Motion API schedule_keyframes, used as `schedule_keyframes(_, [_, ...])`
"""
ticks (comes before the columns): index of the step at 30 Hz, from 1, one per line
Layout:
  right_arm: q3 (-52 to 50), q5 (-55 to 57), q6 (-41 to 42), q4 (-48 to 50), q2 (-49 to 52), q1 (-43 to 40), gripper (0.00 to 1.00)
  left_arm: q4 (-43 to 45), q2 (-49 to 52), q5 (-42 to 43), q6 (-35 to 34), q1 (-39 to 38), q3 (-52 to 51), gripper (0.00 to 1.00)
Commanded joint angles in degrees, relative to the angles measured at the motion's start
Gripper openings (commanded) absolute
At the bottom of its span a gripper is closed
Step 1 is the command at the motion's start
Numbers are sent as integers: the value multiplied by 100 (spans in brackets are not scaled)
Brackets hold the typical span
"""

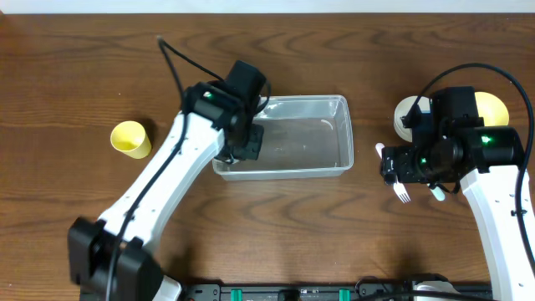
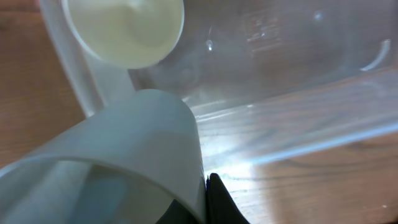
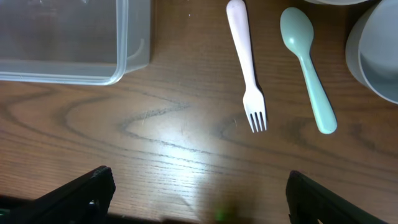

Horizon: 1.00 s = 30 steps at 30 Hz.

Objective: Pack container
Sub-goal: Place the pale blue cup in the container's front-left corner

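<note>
The clear container [image 1: 313, 134] lies at the table's middle and also shows in the left wrist view [image 2: 292, 68] and as a corner in the right wrist view [image 3: 68, 43]. My left gripper [image 1: 247, 140] hangs over its left end, shut on a pale grey cup [image 2: 130, 149]; one dark finger [image 2: 216, 199] presses the cup's wall. An off-white round piece [image 2: 124, 28] lies inside the container's corner. My right gripper [image 1: 414, 167] is open and empty over bare wood [image 3: 199, 199], just below a white fork [image 3: 245, 62] and a mint spoon [image 3: 308, 62].
A yellow cup [image 1: 129, 139] lies far left. A white bowl [image 1: 408, 111] and a yellow bowl [image 1: 493, 107] stand behind the right arm. A grey bowl [image 3: 379, 56] sits right of the spoon. The fork's tines [image 1: 403, 196] show below the right gripper.
</note>
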Motion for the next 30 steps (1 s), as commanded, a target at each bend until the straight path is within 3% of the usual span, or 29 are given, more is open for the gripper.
schedule_keyframes(1, [81, 15, -72, -31, -4, -44, 90, 107, 245, -68, 39, -7, -26, 6])
schedule_keyframes(19, [81, 15, -74, -48, -4, -44, 90, 254, 1237, -70, 37, 9, -107, 6])
schedule_keyframes(22, [81, 15, -72, -48, -4, -44, 90, 232, 1237, -68, 35, 9, -107, 27])
schedule_keyframes(25, [81, 15, -72, -48, -4, -44, 90, 210, 1237, -68, 35, 9, -107, 38])
schedule_keyframes(30, [81, 17, -74, -72, -4, -44, 90, 129, 1165, -70, 35, 9, -66, 40])
